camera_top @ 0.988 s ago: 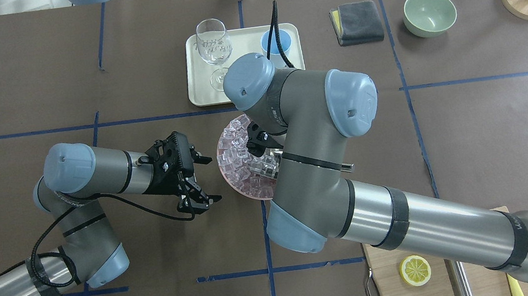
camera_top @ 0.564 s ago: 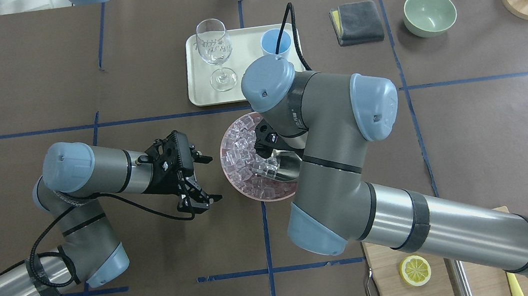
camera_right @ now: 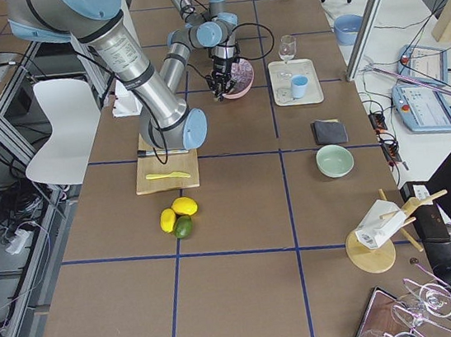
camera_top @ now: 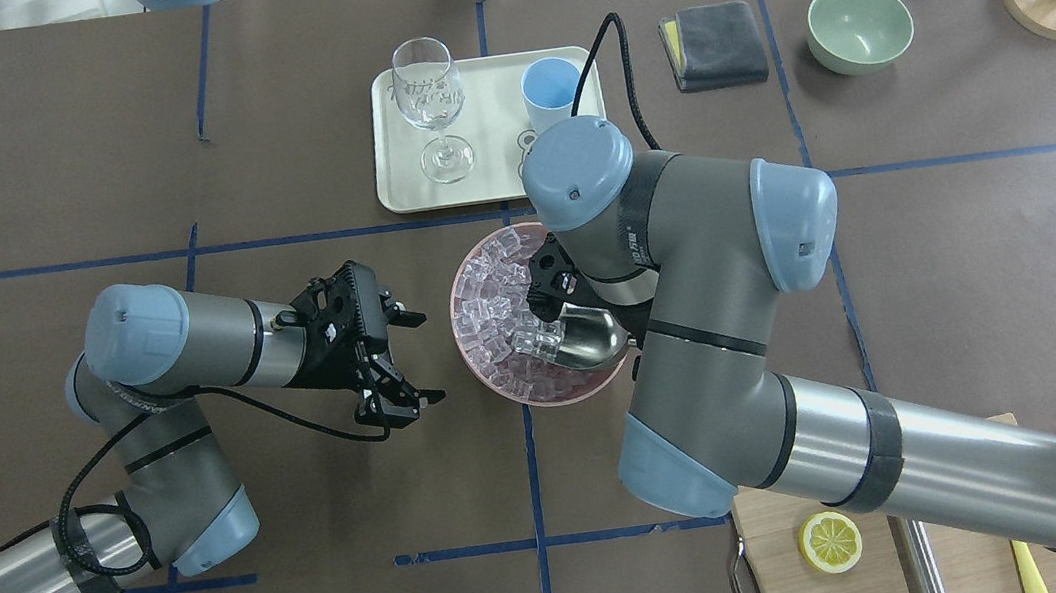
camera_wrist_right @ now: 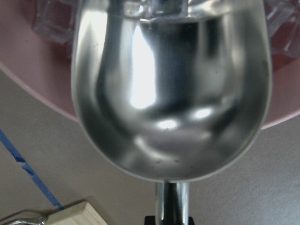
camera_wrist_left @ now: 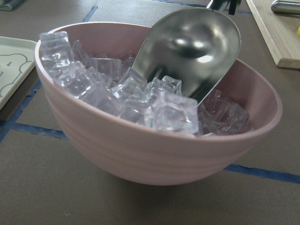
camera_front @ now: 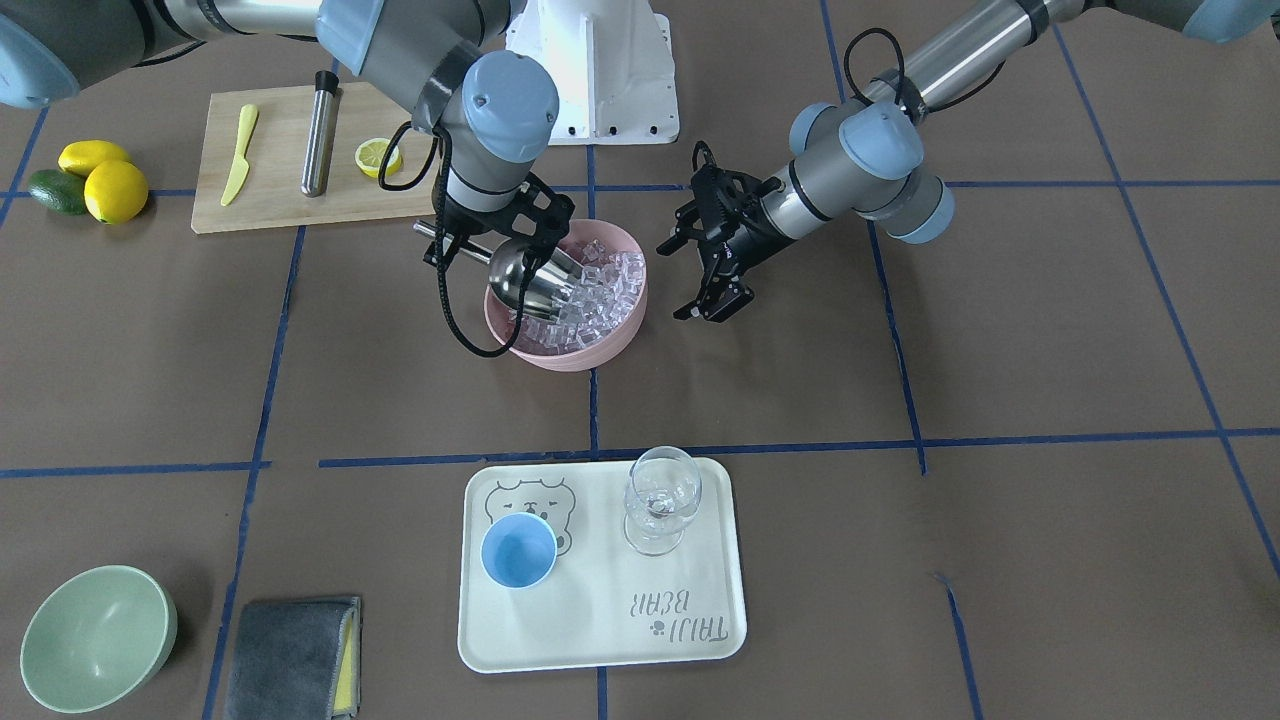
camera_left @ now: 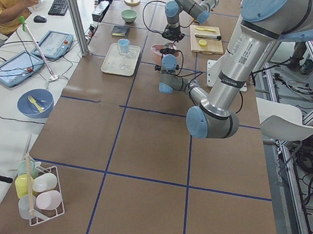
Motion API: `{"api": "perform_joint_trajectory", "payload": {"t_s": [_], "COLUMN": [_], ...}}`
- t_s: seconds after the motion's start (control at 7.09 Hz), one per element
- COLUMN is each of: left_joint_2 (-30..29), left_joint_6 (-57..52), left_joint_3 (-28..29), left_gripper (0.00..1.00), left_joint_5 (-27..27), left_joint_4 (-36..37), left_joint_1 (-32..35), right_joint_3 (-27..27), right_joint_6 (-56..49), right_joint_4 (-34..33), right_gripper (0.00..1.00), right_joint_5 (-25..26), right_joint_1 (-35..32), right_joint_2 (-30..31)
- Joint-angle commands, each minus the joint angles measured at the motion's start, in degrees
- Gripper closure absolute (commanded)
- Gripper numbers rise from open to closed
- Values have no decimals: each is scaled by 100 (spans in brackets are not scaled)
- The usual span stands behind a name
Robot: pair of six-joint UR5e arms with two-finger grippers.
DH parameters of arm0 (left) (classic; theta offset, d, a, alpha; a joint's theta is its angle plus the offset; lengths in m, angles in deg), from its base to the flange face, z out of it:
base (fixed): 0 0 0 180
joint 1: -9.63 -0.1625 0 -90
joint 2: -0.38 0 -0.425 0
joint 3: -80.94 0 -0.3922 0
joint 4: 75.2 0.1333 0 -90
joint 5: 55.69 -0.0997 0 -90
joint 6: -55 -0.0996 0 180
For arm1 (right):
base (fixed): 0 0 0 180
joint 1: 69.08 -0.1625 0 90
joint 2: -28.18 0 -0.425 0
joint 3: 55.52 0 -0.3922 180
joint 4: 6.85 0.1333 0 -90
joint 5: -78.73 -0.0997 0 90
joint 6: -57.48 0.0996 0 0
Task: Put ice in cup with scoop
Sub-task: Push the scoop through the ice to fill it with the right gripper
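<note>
**Q:** What stage of the task is shown?

**A:** Early, at loading. The scoop [camera_wrist_left: 187, 51] lies tilted in the pink bowl [camera_wrist_left: 154, 159] with its lip pushed into the ice [camera_wrist_left: 164, 108]. A few cubes sit at the mouth, and the trough behind them is bare. The light-blue cup [camera_front: 518, 551] stands upright on the cream tray [camera_front: 600, 620] beside the wine glass [camera_front: 660, 500], well apart from the bowl. Its inside shows no ice. By judgement 4 steps remain: fill the trough, lift, carry to the tray, tip into the cup.

**Q:** And the 2 end effectors?

**A:** The right end effector [camera_front: 478, 248] is clamped on the scoop's thin handle, which juts past the bowl's rim toward the wooden cutting board [camera_front: 270, 200]. In the overhead view the wrist hides most of this grip. The left end effector [camera_top: 425, 359] has its fingers spread wide and holds and touches nothing. It hovers just beside the bowl, opposite the handle.

**Q:** What is the main risk?

**A:** Probably cubes sliding off a shallow load during the carry.
</note>
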Motion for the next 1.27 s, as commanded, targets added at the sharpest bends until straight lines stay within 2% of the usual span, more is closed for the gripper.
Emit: {"api": "perform_joint_trajectory", "payload": {"t_s": [0.0,0.28,0.71,1.13], "left_joint_2": [4,4,4,4], "left_joint_6": [2,-7,-7,-7], "left_joint_3": [-18,-18,-44,-44], "left_gripper": [0,0,0,0], "left_joint_5": [8,8,17,17], "left_joint_4": [0,0,0,9], "left_joint_1": [0,0,26,18], "right_joint_3": [-102,-225,-269,-1075], "right_joint_6": [24,94,498,814], "right_joint_4": [143,186,985,978], "right_gripper": [100,100,100,100], "right_joint_5": [-207,-216,-330,-330], "right_joint_1": [-85,-102,-102,-85], "right_joint_2": [59,51,287,656]}}
